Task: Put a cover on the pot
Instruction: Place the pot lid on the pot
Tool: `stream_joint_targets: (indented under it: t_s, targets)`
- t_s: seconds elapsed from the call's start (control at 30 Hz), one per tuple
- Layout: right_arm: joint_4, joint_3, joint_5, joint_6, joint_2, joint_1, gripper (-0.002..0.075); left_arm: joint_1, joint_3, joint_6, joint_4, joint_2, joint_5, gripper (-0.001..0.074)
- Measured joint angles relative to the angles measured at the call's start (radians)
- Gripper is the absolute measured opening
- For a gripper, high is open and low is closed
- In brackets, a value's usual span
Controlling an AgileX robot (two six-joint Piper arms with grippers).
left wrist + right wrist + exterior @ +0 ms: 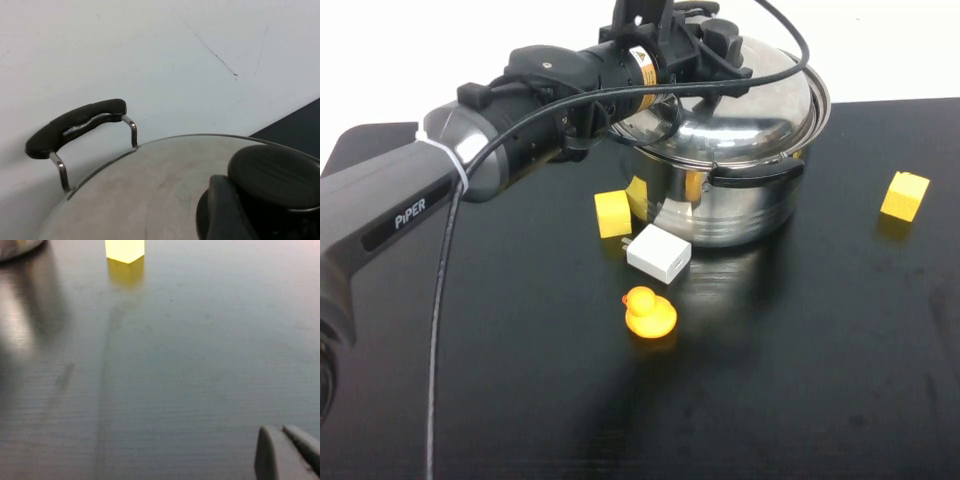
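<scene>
- High view: the pot [735, 195] stands at the far middle of the black desk [770, 380], and the domed lid [760, 105] still lies on its rim, slightly askew as far as I can judge. The left pincer [705, 45] reaches over the lid's top, at the knob. Near the pot's front are a yellow block [612, 213], a white charger [658, 253] and a rubber duck [649, 312]; another yellow cube [905, 195] sits well apart on the right.
- Left wrist view: the left pincer's fingers [220, 210] are clamped on the lid's black knob [275, 175]; one pot handle [75, 125] shows beyond the lid.
- Right wrist view: the right pincer [287, 452] hangs low over bare desk, fingers together, holding nothing.
- Progress: uncovering has only just begun; what is left is to lift the lid clear.
</scene>
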Motion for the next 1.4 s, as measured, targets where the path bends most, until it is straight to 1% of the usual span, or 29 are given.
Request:
stream_joint_targets:
  t_s: [0.23, 0.57, 0.7, 0.8, 0.9, 1.0, 1.1, 1.17, 1.27, 1.4]
  targets:
    - [0.000, 0.000, 0.000, 0.000, 0.000, 0.000, -0.0002, 0.000, -0.046, -0.054, 0.000, 0.021, 0.004, 0.0324]
    - [0.000, 0.000, 0.000, 0.005, 0.000, 0.000, -0.0002, 0.000, -0.069, -0.060, 0.028, -0.005, 0.008, 0.0324]
    - [0.000, 0.000, 0.000, 0.006, 0.000, 0.000, -0.0002, 0.000, -0.071, -0.039, 0.038, -0.055, 0.008, 0.0324]
    - [0.000, 0.000, 0.000, 0.006, 0.000, 0.000, -0.0002, 0.000, -0.071, 0.028, 0.040, -0.106, 0.017, 0.0324]
    - [0.000, 0.000, 0.000, 0.006, 0.000, 0.000, -0.0002, 0.000, -0.071, 0.124, 0.040, -0.168, 0.092, 0.0324]
    - [0.000, 0.000, 0.000, 0.007, 0.000, 0.000, -0.0002, -0.002, -0.076, 0.250, 0.028, -0.214, 0.286, 0.0324]
    - [0.000, 0.000, 0.000, 0.007, 0.000, 0.000, -0.0002, -0.002, -0.079, 0.391, -0.101, -0.250, 0.536, 0.0324]
    - [0.000, 0.000, 0.000, 0.007, 0.000, 0.000, -0.0002, 0.003, -0.079, 0.532, -0.288, -0.276, 0.654, 0.0324]
    - [0.000, 0.000, 0.000, 0.007, 0.000, 0.000, -0.0002, 0.009, -0.079, 0.784, -0.649, -0.308, 0.752, 0.0324]
    - [0.000, 0.000, 0.000, 0.007, 0.000, 0.000, -0.0002, 0.009, -0.079, 1.059, -1.071, -0.320, 0.783, 0.0324]
